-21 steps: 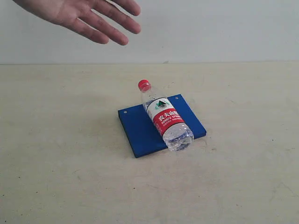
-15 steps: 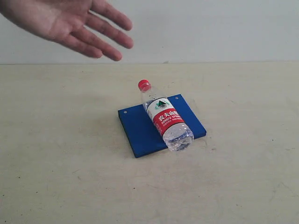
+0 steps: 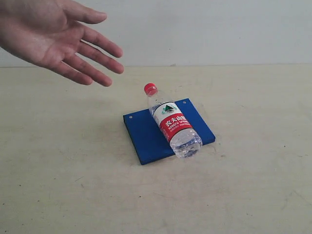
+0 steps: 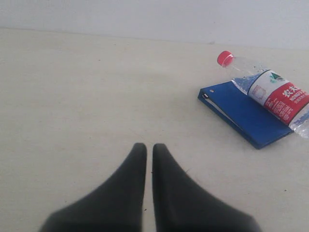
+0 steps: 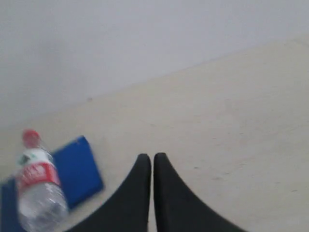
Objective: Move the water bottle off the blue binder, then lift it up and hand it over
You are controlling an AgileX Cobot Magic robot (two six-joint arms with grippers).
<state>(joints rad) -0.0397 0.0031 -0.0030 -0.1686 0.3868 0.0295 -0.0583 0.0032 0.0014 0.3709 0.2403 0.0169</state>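
The water bottle (image 3: 171, 122) lies on its side across the blue binder (image 3: 144, 134), red cap pointing to the back, its base overhanging the binder's front edge. Neither gripper shows in the exterior view. In the left wrist view my left gripper (image 4: 149, 147) is shut over bare table, well apart from the bottle (image 4: 273, 92) and binder (image 4: 241, 113). In the right wrist view my right gripper (image 5: 151, 158) is also shut and holds nothing; the bottle (image 5: 39, 191) and binder (image 5: 77, 169) lie off to one side of it.
An open human hand (image 3: 53, 39) hovers with its palm toward the exterior camera above the back left of the beige table (image 3: 73, 185). A pale wall (image 3: 219, 29) rises behind the table's far edge.
The hand has drifted left and lower, its fingers now pointing more toward the bottle. Bottle and binder have not moved.
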